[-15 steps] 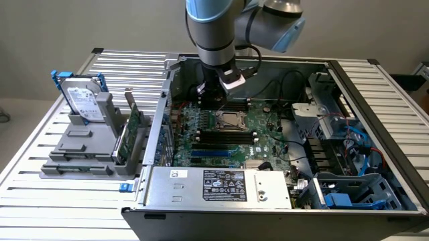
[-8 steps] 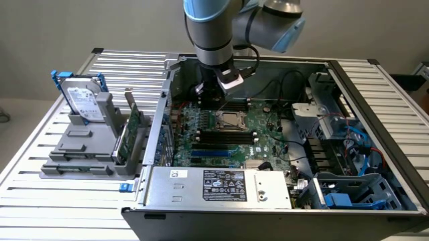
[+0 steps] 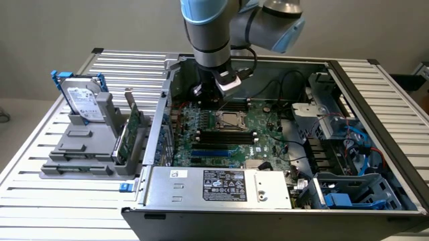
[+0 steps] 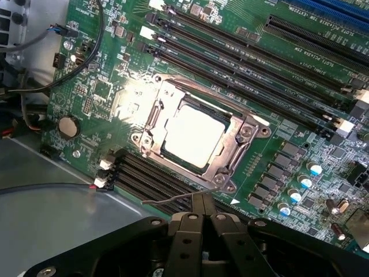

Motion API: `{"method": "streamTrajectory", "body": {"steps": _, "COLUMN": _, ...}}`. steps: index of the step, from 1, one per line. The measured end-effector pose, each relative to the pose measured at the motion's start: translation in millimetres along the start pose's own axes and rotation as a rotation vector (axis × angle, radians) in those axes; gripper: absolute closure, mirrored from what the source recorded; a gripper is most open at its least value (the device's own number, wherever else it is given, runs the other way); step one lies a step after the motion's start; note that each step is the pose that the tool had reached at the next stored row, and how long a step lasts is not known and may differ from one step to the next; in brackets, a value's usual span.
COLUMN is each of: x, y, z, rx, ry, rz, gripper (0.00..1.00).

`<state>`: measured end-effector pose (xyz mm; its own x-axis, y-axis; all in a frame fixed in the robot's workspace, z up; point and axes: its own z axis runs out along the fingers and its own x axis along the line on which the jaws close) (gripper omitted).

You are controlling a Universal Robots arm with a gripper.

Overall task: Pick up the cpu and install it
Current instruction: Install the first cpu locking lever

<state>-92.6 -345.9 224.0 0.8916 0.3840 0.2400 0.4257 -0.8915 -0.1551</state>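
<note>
The cpu (image 4: 193, 134) is a small square chip with a pale metal top. It lies flat in the socket on the green motherboard (image 4: 300, 115), framed by the metal retention bracket (image 4: 245, 134). In the exterior view the cpu (image 3: 228, 120) sits mid-board inside the open computer case. My gripper (image 4: 203, 201) hovers just beside the socket with its black fingers (image 4: 187, 231) pressed together and shut. A thin wire socket lever (image 4: 173, 199) runs right by the tips; I cannot tell whether they touch it. From outside, the gripper (image 3: 216, 96) hangs over the board just behind the socket.
Black memory slots (image 4: 242, 63) flank the socket, and black cables (image 4: 86, 52) run along the board's edge. A hard drive with blue handles (image 3: 84, 103) and an upright green card (image 3: 132, 128) stand on a grey rack outside the case. The power supply (image 3: 221, 187) lies at the case's front left.
</note>
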Motion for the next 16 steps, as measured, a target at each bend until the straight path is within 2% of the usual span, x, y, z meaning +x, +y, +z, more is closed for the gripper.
{"method": "streamTrajectory", "body": {"steps": 9, "x": -3.2, "y": -3.8, "z": 8.6, "rx": 0.0046, "ry": -0.0029, "rz": -0.018, "gripper": 0.89}}
{"method": "streamTrajectory", "body": {"steps": 16, "x": -2.8, "y": -7.7, "z": 11.7, "rx": 0.008, "ry": -0.0054, "rz": -0.033, "gripper": 0.89}}
